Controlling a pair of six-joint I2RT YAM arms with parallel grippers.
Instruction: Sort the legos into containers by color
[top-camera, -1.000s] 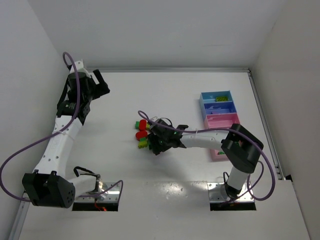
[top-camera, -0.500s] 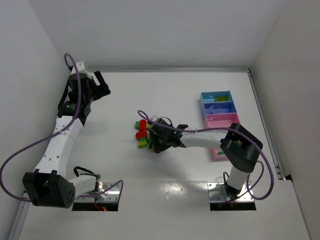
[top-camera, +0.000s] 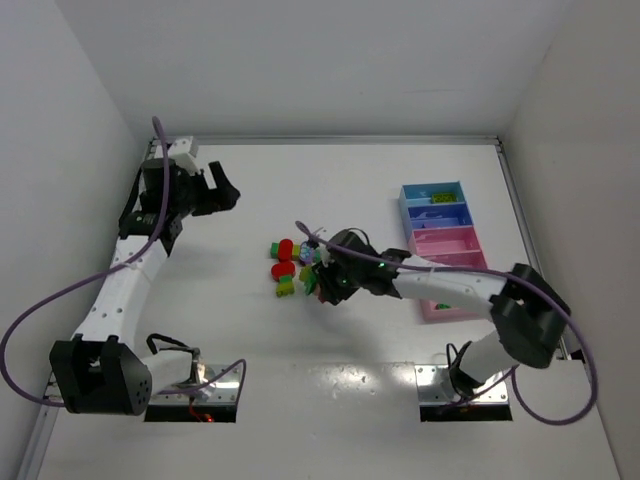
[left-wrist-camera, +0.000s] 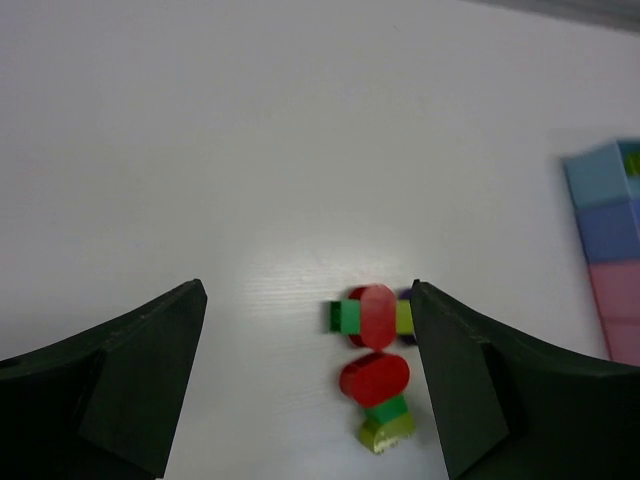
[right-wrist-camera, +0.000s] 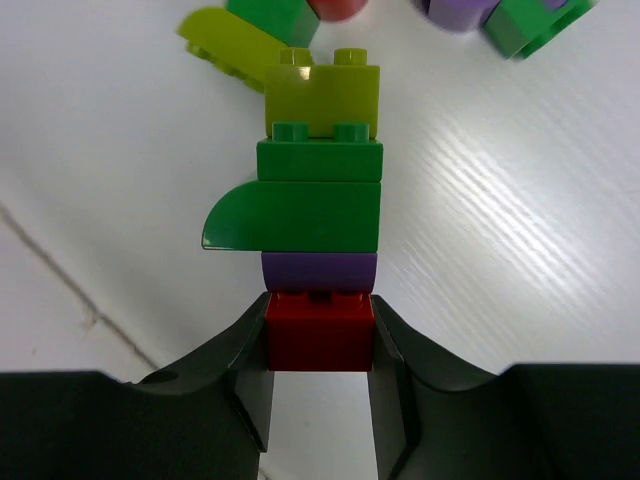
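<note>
The right hand (right-wrist-camera: 320, 345), clenched on only the red brick (right-wrist-camera: 318, 325) at the foot of a 5-brick mixed-colour stack (right-wrist-camera: 322, 190) beside the loose legos (top-camera: 283, 270) on the counter (top-camera: 400, 180), could lose it if the long stack levers out or snaps apart.

right fingers (right-wrist-camera: 250, 372) closed on red brick (right-wrist-camera: 320, 340) | right elbow (top-camera: 527, 312) swung right | left fingers (left-wrist-camera: 130, 380) shifted right
</note>
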